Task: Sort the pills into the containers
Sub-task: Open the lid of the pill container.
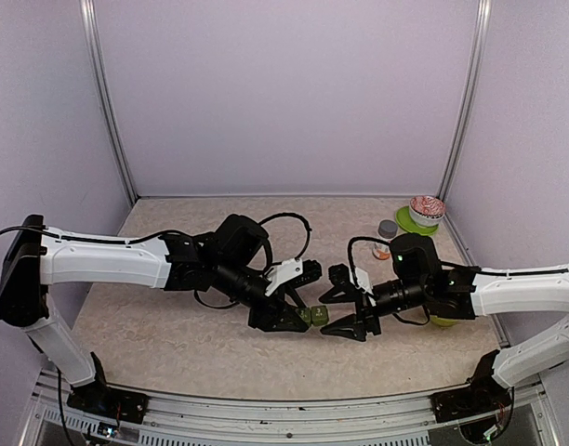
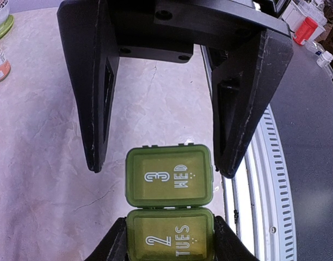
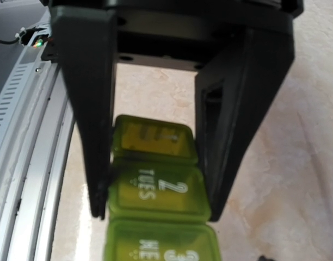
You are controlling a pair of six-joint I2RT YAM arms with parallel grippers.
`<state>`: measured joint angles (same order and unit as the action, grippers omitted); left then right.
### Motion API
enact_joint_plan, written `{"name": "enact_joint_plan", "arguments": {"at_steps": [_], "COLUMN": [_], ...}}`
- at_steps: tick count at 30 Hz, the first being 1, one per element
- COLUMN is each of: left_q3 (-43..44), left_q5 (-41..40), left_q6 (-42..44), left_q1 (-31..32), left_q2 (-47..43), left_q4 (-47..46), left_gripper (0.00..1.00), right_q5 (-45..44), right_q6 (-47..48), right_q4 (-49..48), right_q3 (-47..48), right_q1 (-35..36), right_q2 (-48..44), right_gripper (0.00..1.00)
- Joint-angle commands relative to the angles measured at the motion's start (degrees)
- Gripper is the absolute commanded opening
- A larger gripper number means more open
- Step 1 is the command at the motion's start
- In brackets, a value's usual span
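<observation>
Pill organiser of translucent green plastic (image 1: 314, 316), a short strip of lidded day cells, is held above the near middle of the mottled beige tabletop (image 1: 173, 334) with its long axis left to right and its numbered lids up. Its WED end points right, toward the right pincer, whose part-open jaws flank that end; whether they pinch it I cannot tell. The left pincer has its jaws closed against both sides of the TUES cell.
</observation>
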<state>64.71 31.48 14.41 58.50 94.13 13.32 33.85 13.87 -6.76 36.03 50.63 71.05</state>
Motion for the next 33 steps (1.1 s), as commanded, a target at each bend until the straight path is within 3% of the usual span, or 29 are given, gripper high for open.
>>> {"name": "enact_joint_plan", "arguments": {"at_steps": [1, 12, 18, 27, 33], "left_q3": [0.4, 0.5, 0.7, 0.8, 0.6], "left_q5": [1.2, 1.3, 1.3, 0.8, -1.2], "left_q6": [0.6, 0.8, 0.7, 0.7, 0.6], "left_q1": [0.3, 0.4, 0.4, 0.5, 0.8], "left_q2": [-0.5, -0.4, -0.1, -0.2, -0.3], "left_q4": [-0.8, -0.7, -0.6, -0.5, -0.4], "left_gripper": [0.13, 0.13, 0.13, 0.13, 0.13], "right_q5": [0.3, -0.1, 0.3, 1.2, 2.8], "right_q6": [-0.3, -0.5, -0.4, -0.4, -1.2], "right_q4": [-0.9, -1.3, -1.5, -1.2, -1.6], "right_q3": [0.2, 0.4, 0.1, 0.4, -0.1], "right_q1": [0.5, 0.5, 0.5, 0.5, 0.5], "right_q2": [0.6, 0.8, 0.1, 0.3, -1.3], "right_gripper": [0.71, 0.71, 0.58, 0.29, 0.27]}}
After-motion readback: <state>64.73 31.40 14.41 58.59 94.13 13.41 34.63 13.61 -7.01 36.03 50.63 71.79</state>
